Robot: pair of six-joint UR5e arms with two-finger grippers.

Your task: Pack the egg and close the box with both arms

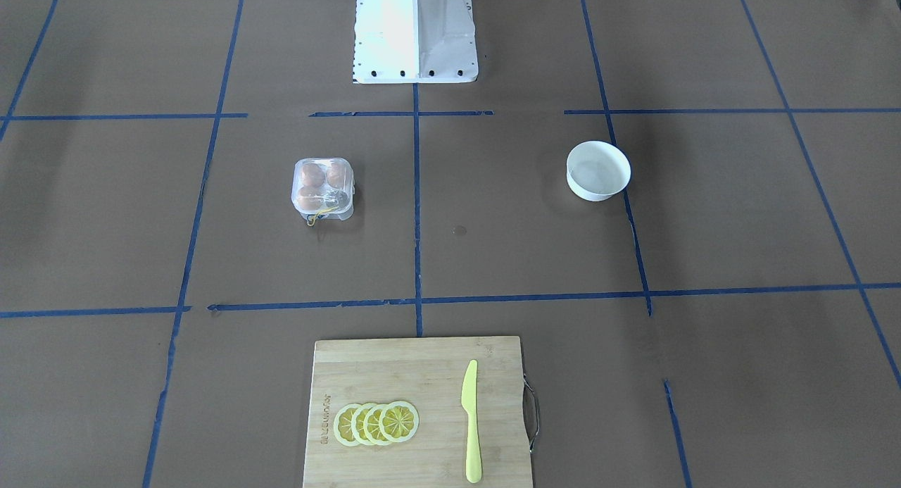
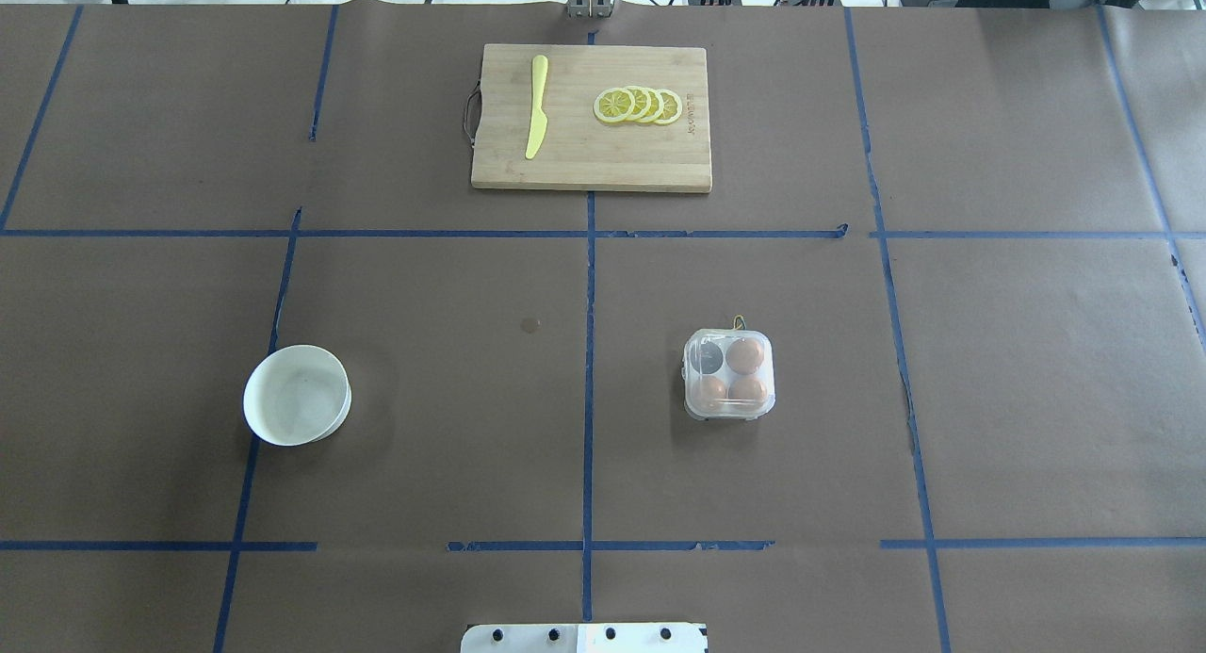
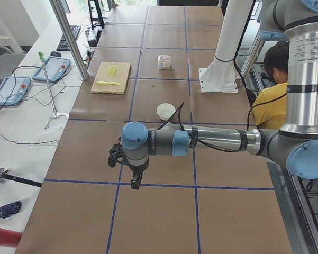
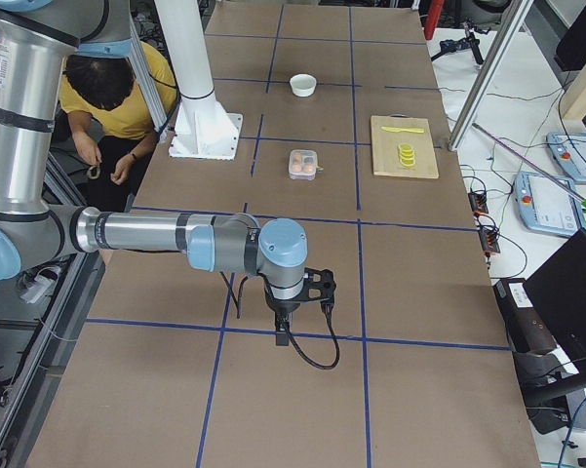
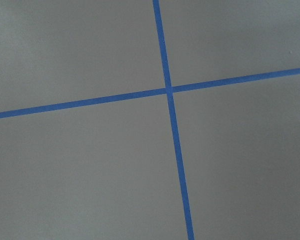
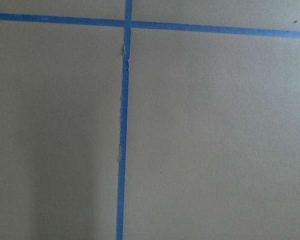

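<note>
The box point(image 2: 729, 374) sits shut on the brown table point(image 2: 424, 427), its clear lid down over four cells. Three brown eggs point(image 2: 744, 354) fill three of them, alike enough that the task's own cannot be told from the others. A thin yellow string point(image 2: 738, 323) trails from the box's edge away from the robot base point(image 2: 584, 637). Well apart from the box, on the robot's left of it, stands a white bowl point(image 2: 297, 395). Beyond the box, farther from the base, lies a wooden cutting board point(image 2: 592, 168) bearing a yellow knife point(image 2: 536, 106) and overlapping lemon slices point(image 2: 639, 106). Both arms are far from the box, out over the table's ends. The left arm point(image 3: 217, 140) carries the left gripper point(image 3: 116, 157) above a crossing of blue tape, and the right arm point(image 4: 156, 234) carries the right gripper point(image 4: 319, 288) likewise. Only the side views show the grippers, and both are empty, though I cannot tell how far either is open.
</note>
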